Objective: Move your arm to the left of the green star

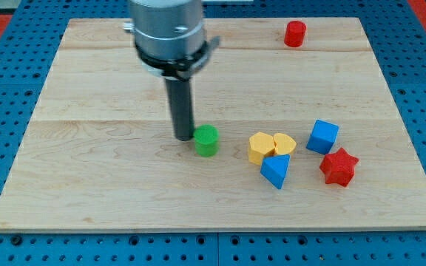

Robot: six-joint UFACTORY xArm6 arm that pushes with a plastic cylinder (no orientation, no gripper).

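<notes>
My tip (pixel 183 137) touches the green block's (pixel 206 140) left side; no jaws exist. Task looks still under way; keep moving.

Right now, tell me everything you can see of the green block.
The green block is small, solid bright green with a matte look, and stands upright on the wooden board, a little to the view's left of centre. Its top looks round, and its shape is a short cylinder. My tip sits right at its left side, apparently touching. No other block touches it; the nearest, a yellow block, lies apart to the right.
</notes>
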